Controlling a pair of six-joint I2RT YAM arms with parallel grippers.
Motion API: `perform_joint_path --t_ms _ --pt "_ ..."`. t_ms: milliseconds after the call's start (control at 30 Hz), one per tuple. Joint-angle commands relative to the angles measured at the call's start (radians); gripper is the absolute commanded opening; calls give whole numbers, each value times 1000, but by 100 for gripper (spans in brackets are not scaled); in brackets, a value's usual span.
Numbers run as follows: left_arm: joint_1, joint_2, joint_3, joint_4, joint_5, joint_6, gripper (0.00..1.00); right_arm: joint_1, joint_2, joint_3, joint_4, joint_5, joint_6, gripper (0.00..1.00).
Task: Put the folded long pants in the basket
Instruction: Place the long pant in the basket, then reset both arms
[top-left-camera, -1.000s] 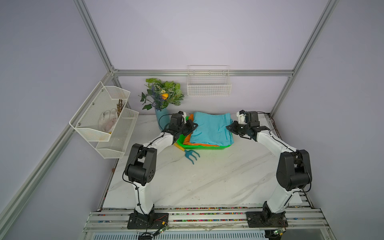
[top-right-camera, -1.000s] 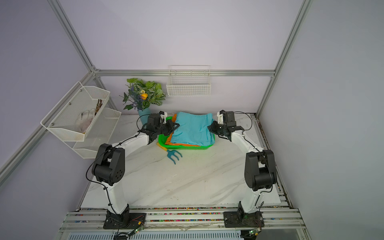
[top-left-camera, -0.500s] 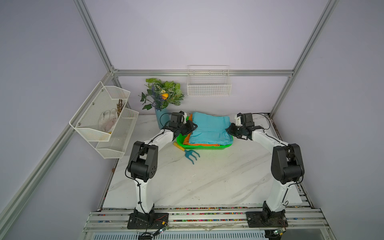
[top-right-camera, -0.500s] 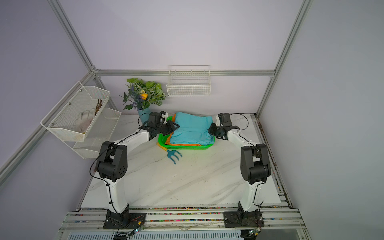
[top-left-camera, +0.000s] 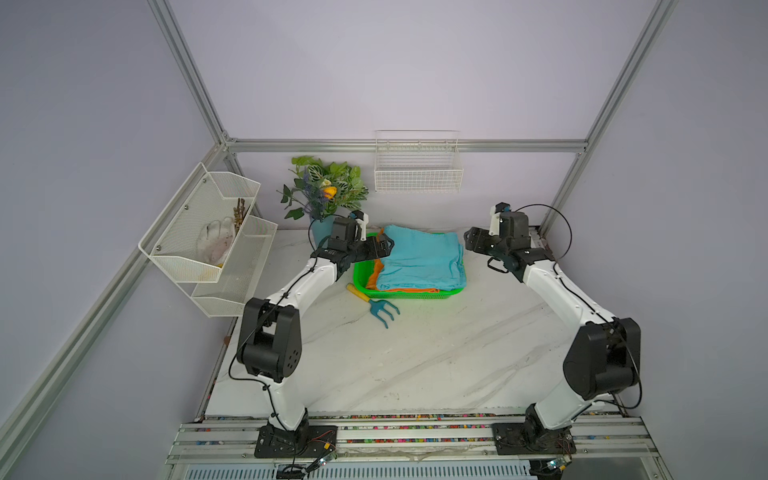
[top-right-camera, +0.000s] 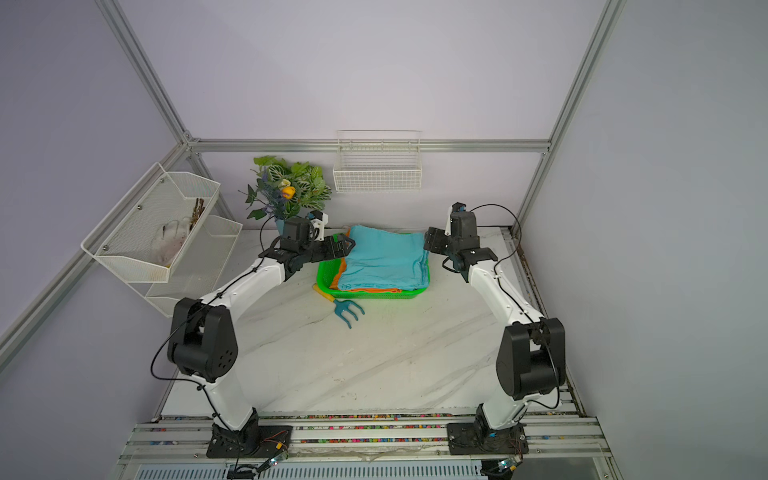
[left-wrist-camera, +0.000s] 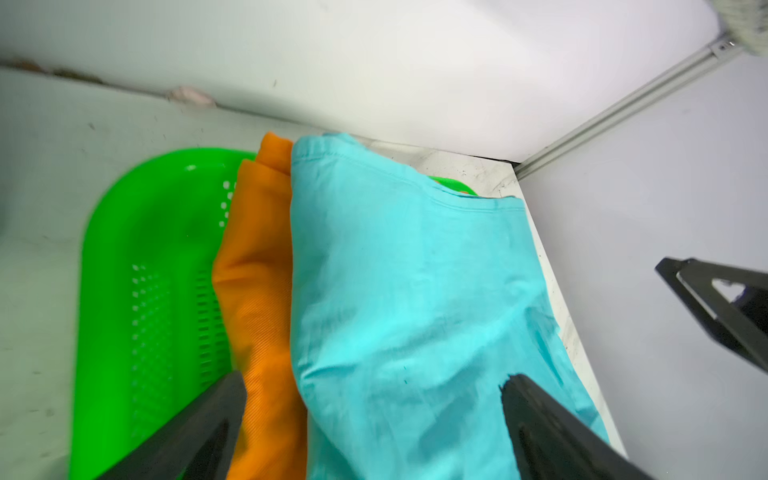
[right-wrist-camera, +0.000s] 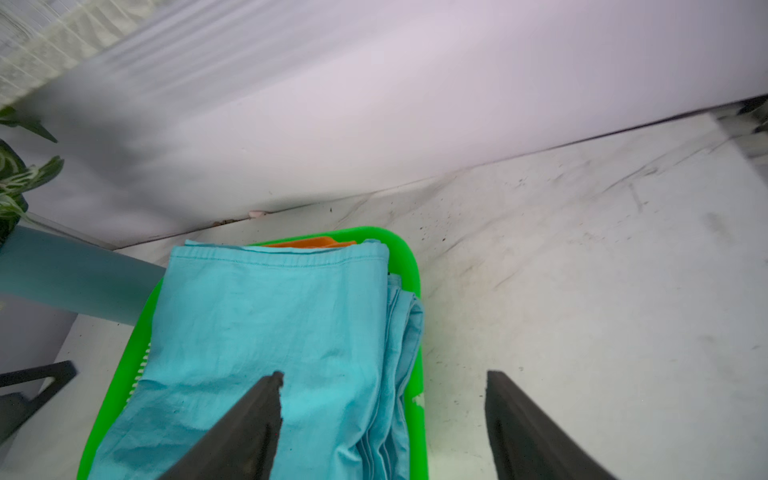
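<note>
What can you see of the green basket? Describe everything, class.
The green basket is a shallow rectangular plastic tray with rounded corners and perforated floor and walls. It sits far back on the marble-look table, holding folded orange pants under teal pants. The yellow handle of a hand rake lies by its front corner.

Blue hand rake (top-left-camera: 380, 309), yellow handle, lies flat on marble tabletop (top-left-camera: 415, 365). Potted plant (top-left-camera: 324, 191) stands at rear wall. Wire wall basket (top-left-camera: 417, 174) and two-tier mesh rack (top-left-camera: 208, 241) are wall-mounted.

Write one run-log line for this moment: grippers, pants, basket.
left gripper: open, empty | right gripper: open, empty | folded teal cloth pants: on top of folded orange cloth pants | perforated green plastic basket: holds both
</note>
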Motion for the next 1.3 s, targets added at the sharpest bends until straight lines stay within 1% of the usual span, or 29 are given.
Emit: perform_joint_path --t_ms 0,33,100,167,200,267,300,333,367,433,467,533,600,667,733,767,800,833,900,933,967,1000,1067,1100,1167,1200,1267 --pt "15 -171 -153 48 -115 201 100 -9 -69 -126 51 158 -88 80" --pt "25 -228 -238 88 -149 247 100 -9 -97 -183 79 181 -98 80" --pt "57 -349 -408 193 -190 288 100 -9 -144 -301 147 235 -95 80" --pt "92 -450 -588 306 -262 333 100 -9 -195 -445 254 253 -87 78" --pt "106 -484 -662 352 -288 356 100 -10 -216 -520 323 243 -90 77" --pt "155 -535 -824 477 -295 397 100 -10 -259 -691 509 229 -87 76" --pt "179 -545 -877 523 -288 413 100 -10 -273 -760 602 226 -92 76" --pt "212 -553 -923 551 -291 413 100 -10 -280 -835 734 219 -101 77" --pt "243 -551 -954 565 -294 399 100 -16 -299 -831 698 231 -115 77" --pt "300 -527 -980 573 -290 356 100 -14 -289 -845 766 238 -174 77" --pt "328 -504 -991 595 -267 339 100 -15 -268 -858 807 243 -206 77" --pt "355 -454 -1007 666 -238 328 100 -15 -213 -870 858 252 -256 78" --pt "363 -399 -1005 745 -236 337 100 -16 -169 -882 877 265 -279 78" --pt "368 -352 -977 789 -225 359 100 -15 -141 -938 1041 254 -297 79" --pt "374 -288 -967 875 -220 375 100 -16 -136 -952 1107 229 -326 80" --pt "375 -249 -962 907 -221 378 100 -22 -115 -943 1101 234 -316 80" --pt "381 -223 -948 899 -213 372 100 -26 -92 -950 1129 218 -321 80" --pt "385 -196 -950 933 -200 376 100 -29 -67 -979 1236 215 -317 81" --pt "386 -199 -974 969 -195 375 100 -57 -68 -1019 1286 174 -296 81" --pt "385 -217 -990 973 -174 388 100 -68 -56 -1040 1316 148 -294 95" --pt "384 -225 -1021 1014 -155 402 100 -72 -24 -1063 1400 139 -291 99" --pt "384 -213 -1064 1099 -121 417 100 -77 0 -1073 1458 125 -290 99" --pt "382 -121 -1133 1361 -101 419 100 -80 -30 -1053 1366 123 -292 99" --pt "383 -139 -1128 1329 -109 417 100 -79 -35 -1045 1336 125 -290 99" --pt "374 -187 -1054 1092 -119 438 100 -79 -24 -1051 1368 137 -285 99" --pt "362 -174 -1033 1079 -133 448 100 -79 -19 -1060 1394 137 -286 99" --pt "355 -170 -1052 1122 -153 446 100 -79 -7 -1067 1429 135 -286 99"
